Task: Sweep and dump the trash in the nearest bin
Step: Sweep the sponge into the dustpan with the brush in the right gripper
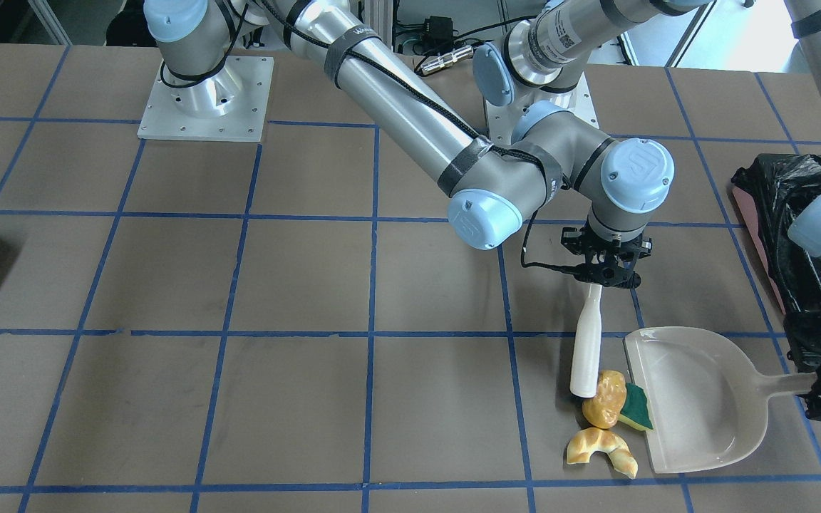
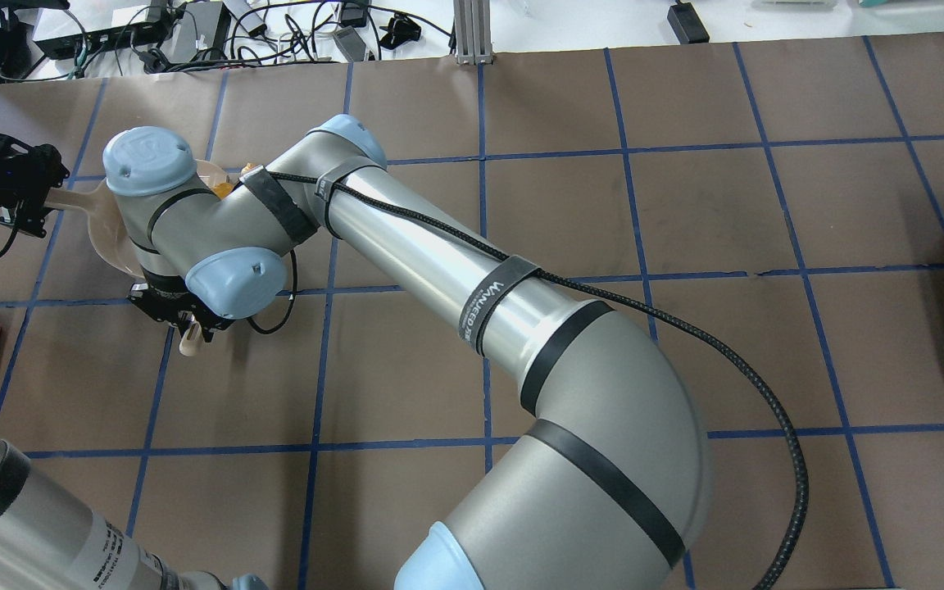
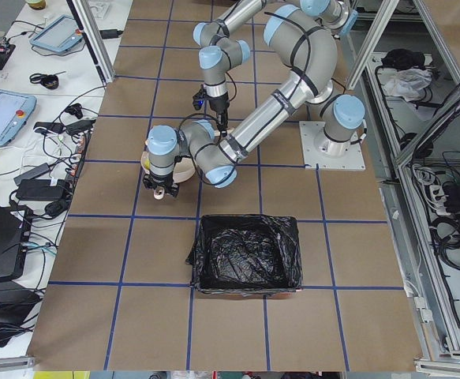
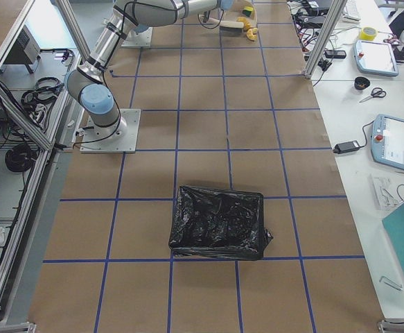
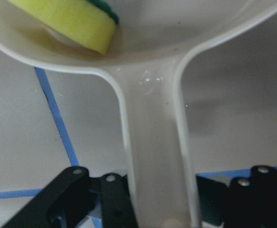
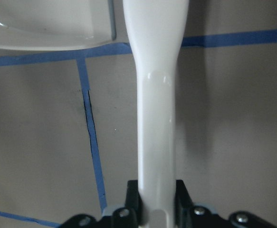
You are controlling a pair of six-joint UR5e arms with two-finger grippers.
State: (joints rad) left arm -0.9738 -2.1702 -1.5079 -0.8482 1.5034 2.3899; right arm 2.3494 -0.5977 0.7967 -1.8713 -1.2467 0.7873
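Observation:
My right gripper (image 1: 604, 273) reaches across the table and is shut on the handle of a white brush (image 1: 587, 349). The brush head touches the golden-brown lump (image 1: 604, 399). The green-and-yellow sponge (image 1: 637, 407) lies against the lump, partly over the lip of the cream dustpan (image 1: 695, 399). The tan croissant (image 1: 599, 449) lies on the table just before the lip. My left gripper (image 1: 820, 399) is shut on the dustpan handle (image 5: 152, 142). The pinkish bin with a black bag (image 1: 774, 214) stands right behind the left arm.
A second black-bagged bin (image 4: 219, 222) stands at the table's other end, far from the trash. The right arm's long forearm (image 2: 439, 254) lies across the middle of the table. Blue tape lines grid the brown tabletop (image 1: 239, 285).

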